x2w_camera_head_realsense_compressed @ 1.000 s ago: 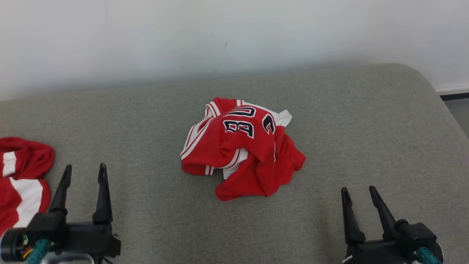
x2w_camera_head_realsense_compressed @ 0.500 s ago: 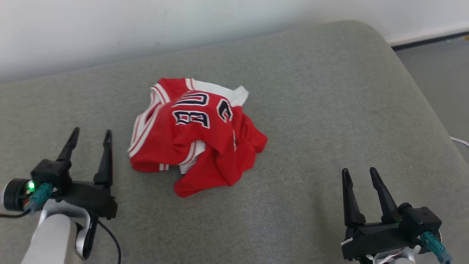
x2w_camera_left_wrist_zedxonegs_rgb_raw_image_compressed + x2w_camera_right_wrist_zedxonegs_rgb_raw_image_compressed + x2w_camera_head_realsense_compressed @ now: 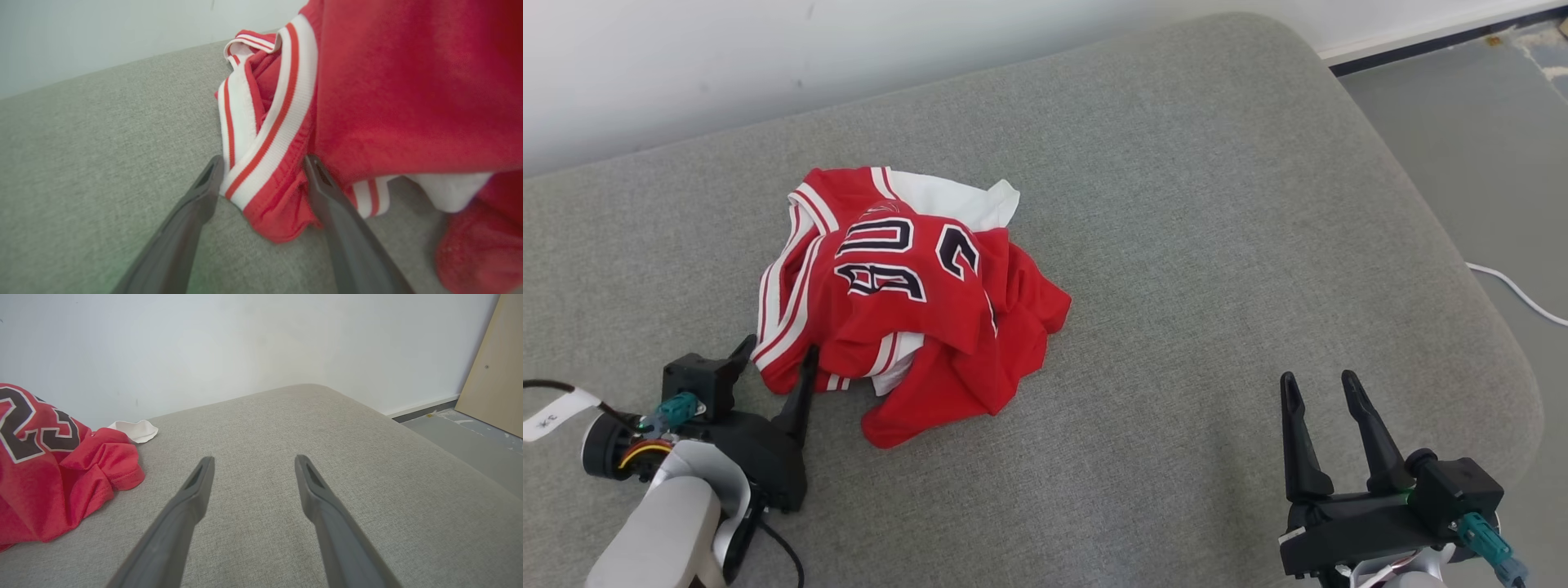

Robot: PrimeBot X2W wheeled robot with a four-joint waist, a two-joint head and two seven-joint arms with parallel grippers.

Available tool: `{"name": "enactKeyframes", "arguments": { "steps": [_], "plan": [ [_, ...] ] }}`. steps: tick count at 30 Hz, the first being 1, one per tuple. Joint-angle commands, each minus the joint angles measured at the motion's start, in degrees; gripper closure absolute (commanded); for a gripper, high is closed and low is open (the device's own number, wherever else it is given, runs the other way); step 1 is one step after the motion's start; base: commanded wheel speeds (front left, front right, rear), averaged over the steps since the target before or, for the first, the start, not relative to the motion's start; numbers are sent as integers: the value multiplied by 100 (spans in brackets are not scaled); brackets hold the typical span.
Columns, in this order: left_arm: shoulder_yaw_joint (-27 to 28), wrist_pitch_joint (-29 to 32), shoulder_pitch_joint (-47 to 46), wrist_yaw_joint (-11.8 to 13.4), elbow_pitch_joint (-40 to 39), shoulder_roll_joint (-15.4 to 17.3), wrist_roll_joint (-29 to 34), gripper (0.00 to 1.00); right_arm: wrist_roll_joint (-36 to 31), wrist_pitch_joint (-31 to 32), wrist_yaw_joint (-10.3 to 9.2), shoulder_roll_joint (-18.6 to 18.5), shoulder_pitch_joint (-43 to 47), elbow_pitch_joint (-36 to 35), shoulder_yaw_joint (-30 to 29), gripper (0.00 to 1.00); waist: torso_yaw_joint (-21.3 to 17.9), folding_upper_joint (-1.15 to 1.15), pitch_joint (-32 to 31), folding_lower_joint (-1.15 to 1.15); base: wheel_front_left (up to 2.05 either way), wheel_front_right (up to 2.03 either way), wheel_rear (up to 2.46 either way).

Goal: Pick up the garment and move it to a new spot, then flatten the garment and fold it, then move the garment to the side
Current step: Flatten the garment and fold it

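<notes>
Left gripper (image 3: 776, 353) has reached jersey (image 3: 907, 302), crumpled at middle of cushion (image 3: 1217, 245). Fingers (image 3: 184, 228) spread, straddling striped hem (image 3: 265, 134), not yet closed. Right gripper (image 3: 1317, 380) spread, idle near front right edge. Head camera swung too. Pick-up pinch looks imminent.

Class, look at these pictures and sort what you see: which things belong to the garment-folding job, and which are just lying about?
Belong to the job:
- red garment, crumpled
- grey cushion it lies on
- left jaws, open astride the garment's striped hem
- right jaws, open over bare cushion

Just lying about:
- white cable, off the cushion
- wooden panel
</notes>
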Motion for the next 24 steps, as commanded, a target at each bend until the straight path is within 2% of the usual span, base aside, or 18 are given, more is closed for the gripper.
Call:
{"name": "enactKeyframes", "arguments": {
  "steps": [1, 2, 3, 4, 5, 6, 11, 14, 24],
  "plan": [
    [-215, -23, -132, 13, 152, 40, -176, 0, -2, -9, -13, -8, -35, -6, 1, 0, 12, -1, -26, -1, 0, 0, 0],
    [-297, -8, -170, 13, 246, 51, -254, 8, -7, -8, -13, -7, -23, -6, -2, 0, 20, -1, -41, -1, 0, 0, 0],
    [-406, 3, -202, 13, 308, 67, -297, 40, -15, -8, -13, -5, -6, -6, -1, 0, 31, -1, -59, -1, 0, 0, 0],
    [-406, 3, -202, 13, 308, 67, -297, 40, -15, -8, -13, -5, -6, -6, -1, 0, 31, -1, -59, -1, 0, 0, 0],
    [-502, -8, -236, 13, 382, 69, -381, 91, -24, -8, -13, -5, 15, -4, -2, 0, 41, -1, -78, -1, 0, 0, 0],
    [-595, -26, -257, 13, 427, 69, -459, 100, -32, -8, -13, -7, 31, -3, -15, 0, 56, -1, -103, -1, 0, 0, 0],
    [-906, -146, -365, 14, 498, 130, -700, 100, -66, -8, -13, -5, 151, 3, -47, 0, 169, -1, -255, -1, 0, 0, 0],
    [-872, -188, -405, 13, 411, 113, -709, 100, -74, -8, -13, -8, 220, 14, -72, 0, 292, -1, -381, -1, 0, 0, 0],
    [-403, -192, 501, 267, -1081, 105, -186, 100, -49, -8, -13, -10, 439, 44, -121, 0, 971, -1, -717, -1, 0, 0, 0]
  ]
}}
